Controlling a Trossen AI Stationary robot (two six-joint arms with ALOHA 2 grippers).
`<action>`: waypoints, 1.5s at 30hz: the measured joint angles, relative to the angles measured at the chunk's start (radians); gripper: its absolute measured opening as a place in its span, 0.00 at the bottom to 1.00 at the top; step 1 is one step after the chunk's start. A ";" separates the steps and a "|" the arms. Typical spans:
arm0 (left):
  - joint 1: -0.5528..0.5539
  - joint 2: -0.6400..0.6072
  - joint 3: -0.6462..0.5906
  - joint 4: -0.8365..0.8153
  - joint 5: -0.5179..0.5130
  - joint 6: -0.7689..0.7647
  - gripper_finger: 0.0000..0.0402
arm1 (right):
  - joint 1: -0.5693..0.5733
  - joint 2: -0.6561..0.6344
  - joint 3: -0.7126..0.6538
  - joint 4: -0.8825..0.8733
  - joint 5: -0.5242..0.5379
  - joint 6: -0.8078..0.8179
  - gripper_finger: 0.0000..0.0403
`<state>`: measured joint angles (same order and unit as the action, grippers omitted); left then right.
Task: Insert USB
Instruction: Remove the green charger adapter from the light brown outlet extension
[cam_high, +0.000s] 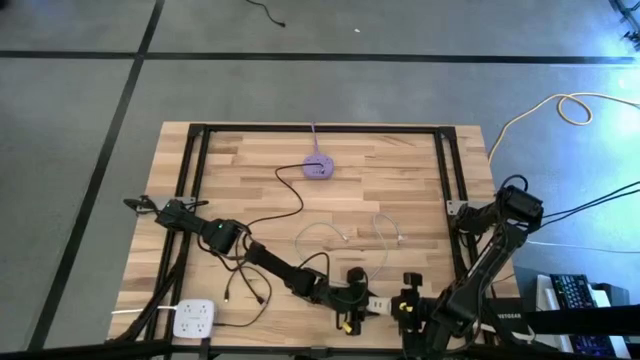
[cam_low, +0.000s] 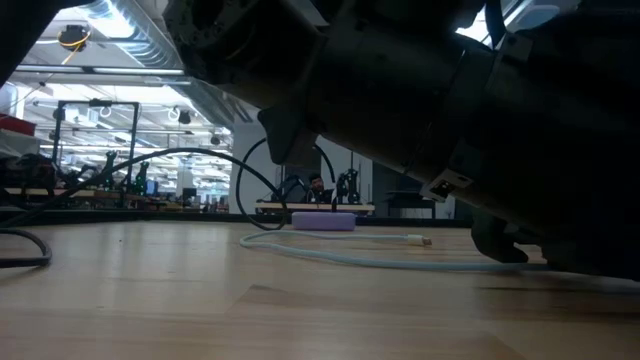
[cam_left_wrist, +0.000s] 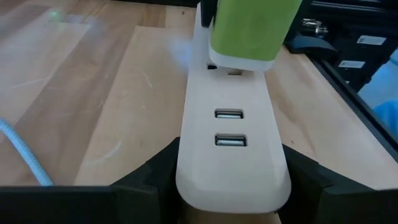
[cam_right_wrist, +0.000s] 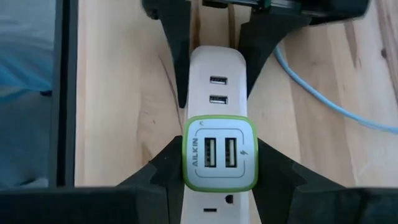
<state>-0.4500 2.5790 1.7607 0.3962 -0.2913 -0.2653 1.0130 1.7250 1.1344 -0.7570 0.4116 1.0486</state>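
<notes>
A white power strip (cam_left_wrist: 229, 124) with two USB ports (cam_left_wrist: 229, 127) lies near the table's front edge (cam_high: 378, 303). My left gripper (cam_left_wrist: 230, 186) is shut on one end of it, coming from the table's left (cam_high: 356, 290). A green-rimmed white USB charger (cam_right_wrist: 220, 152) is held just above the strip's top face (cam_left_wrist: 252, 31). My right gripper (cam_right_wrist: 220, 157) is shut on it (cam_high: 405, 300). A white cable (cam_high: 340, 235) lies loose on the wood farther back. My left gripper pinches the strip's two long sides (cam_left_wrist: 186, 168) between its two fingers, at the end nearest the USB ports. The fingers (cam_right_wrist: 177, 56) lie along the strip, slanting a little down from the table's left. The strip lies flat on the table. My right gripper pinches the charger's two opposite side walls (cam_right_wrist: 186, 155) between its fingers (cam_right_wrist: 158, 171). It comes steeply from above, from the table's near right. The charger is held upright, its underside clear of the strip's top face above the outlet slots (cam_left_wrist: 234, 71).
A purple hub (cam_high: 317, 168) sits at the far middle with a black cable (cam_high: 285, 200) running from it. A white charging block (cam_high: 195, 318) lies at the near left corner. A black frame (cam_high: 445, 165) borders the table.
</notes>
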 joint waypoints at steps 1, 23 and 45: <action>0.000 0.000 0.000 -0.004 0.005 0.005 0.42 | 0.002 -0.008 0.002 -0.019 0.007 -0.002 0.29; -0.002 0.000 0.000 -0.005 0.001 0.010 0.42 | -0.037 -0.212 -0.217 -0.125 0.134 0.177 0.29; 0.000 0.000 0.000 -0.004 0.001 0.016 0.42 | -0.216 -0.661 -0.694 0.129 0.028 0.126 0.32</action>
<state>-0.4503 2.5787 1.7607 0.3920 -0.2903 -0.2493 0.7967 1.0639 0.4404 -0.6277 0.4401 1.1750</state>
